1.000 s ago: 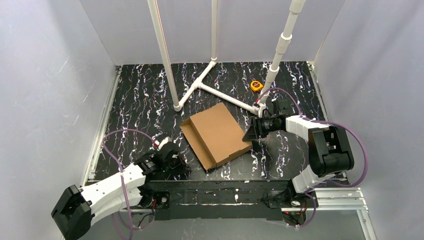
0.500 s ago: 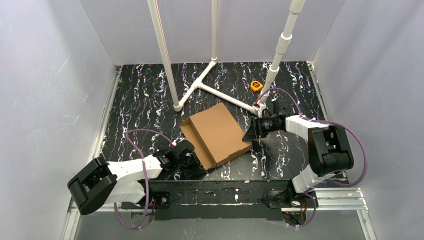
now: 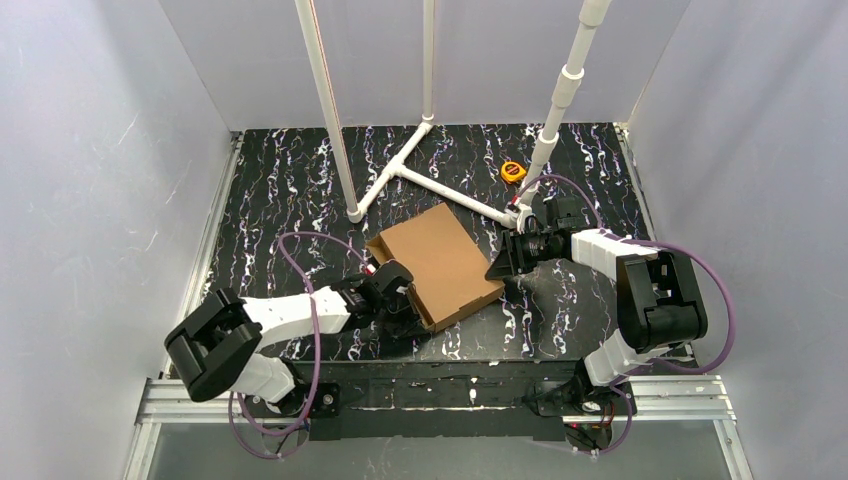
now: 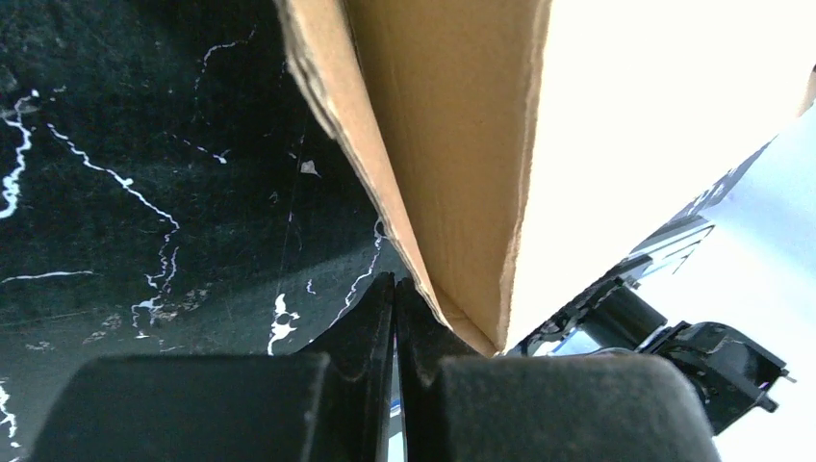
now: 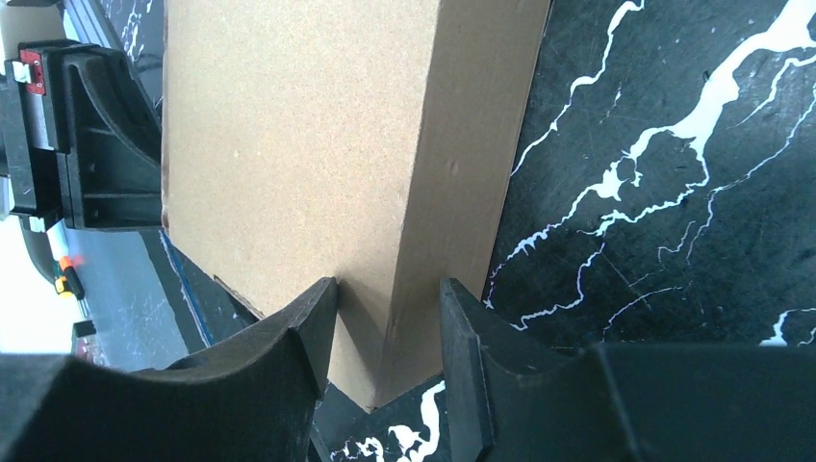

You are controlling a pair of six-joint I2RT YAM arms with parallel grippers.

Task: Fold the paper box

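The paper box (image 3: 440, 258) is a flat brown cardboard mailer lying slantwise in the middle of the table. My left gripper (image 3: 405, 300) is shut and empty, with its tips against the box's near-left side. In the left wrist view the closed fingertips (image 4: 395, 284) meet just beside the raised cardboard flap (image 4: 452, 144). My right gripper (image 3: 500, 268) holds the box's right corner. In the right wrist view one finger (image 5: 313, 313) lies on the lid (image 5: 289, 144) and the other finger (image 5: 462, 318) against the side wall (image 5: 471, 164).
A white pipe frame (image 3: 420, 165) stands on the table behind the box, with uprights rising at the back. A yellow tape measure (image 3: 513, 171) lies at the back right. Grey walls close in both sides. The left arm's black mount (image 5: 87, 144) shows beyond the box.
The left arm has swung rightward to the box's left side, and the open left flap now stands closer to the box. The right gripper and the box's right corner have stayed put.
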